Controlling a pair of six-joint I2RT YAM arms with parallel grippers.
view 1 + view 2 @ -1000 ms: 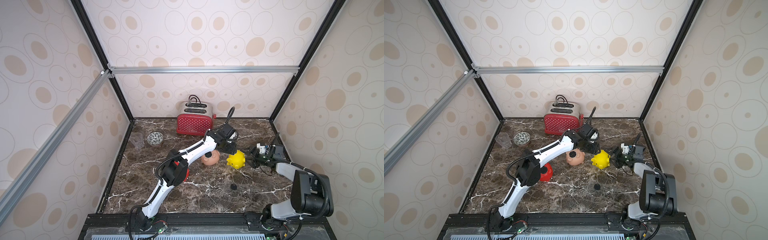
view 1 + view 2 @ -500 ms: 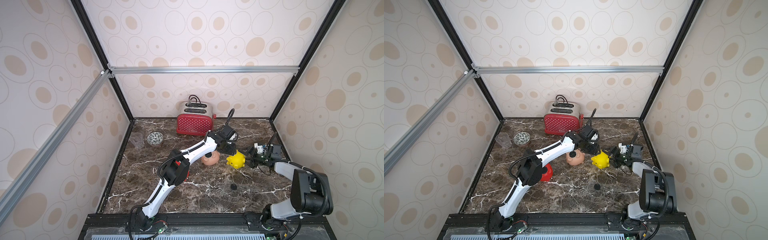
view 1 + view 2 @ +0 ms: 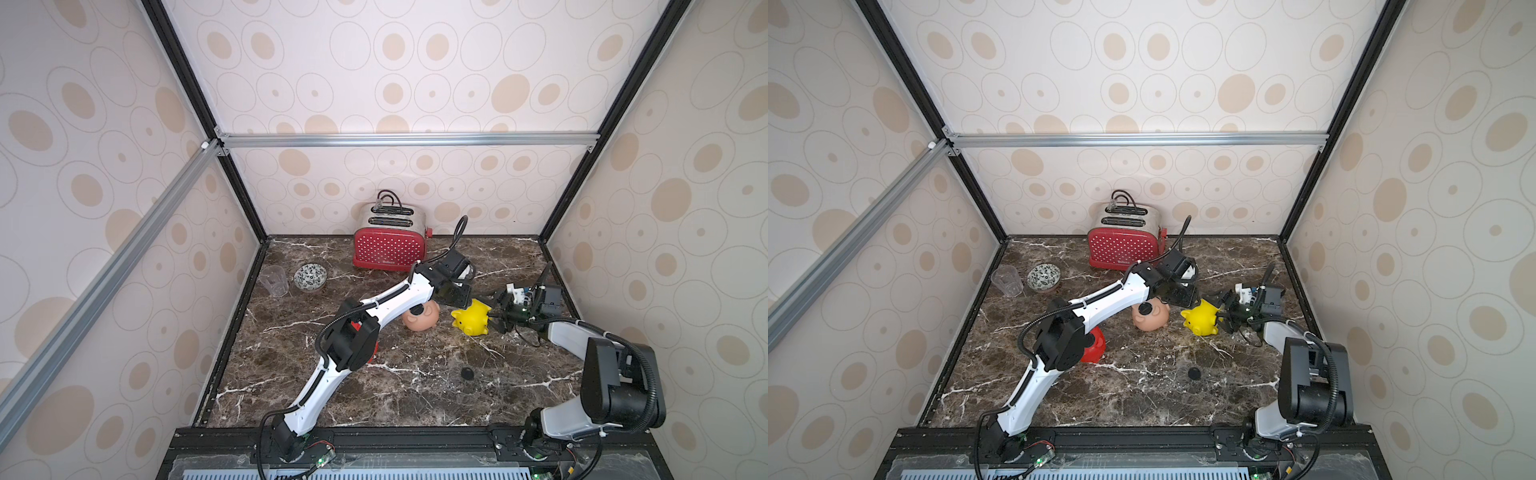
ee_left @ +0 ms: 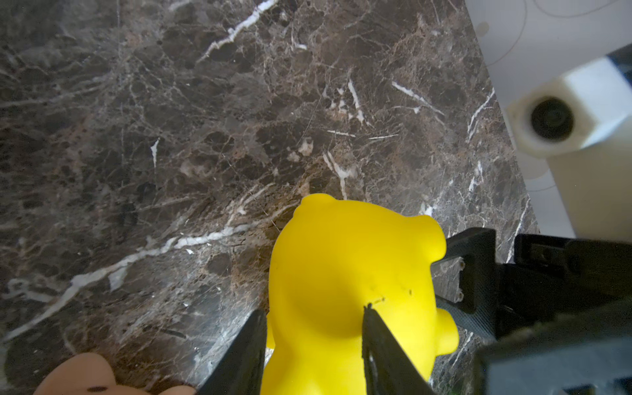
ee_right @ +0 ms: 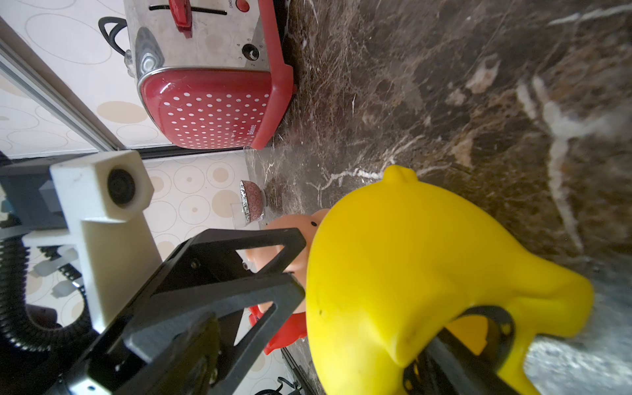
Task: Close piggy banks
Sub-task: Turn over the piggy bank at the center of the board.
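Only readable stuff is on the red polka-dot toaster [image 5: 212, 109] at the back edge of the desk [image 5: 444, 85]: tiny numbers 1 to 6 around its black dial [image 5: 251, 52], "CANC" cut off beside the red button [image 5: 242, 4], plus a white brand word [image 5: 251, 131] I can't make out.

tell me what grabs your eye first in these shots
The bright yellow piggy bank mid-table, clasped by the left gripper with the open right gripper close against it. Next, the red polka-dot toaster by the back wall, and the peach piggy bank lying next to the yellow one.
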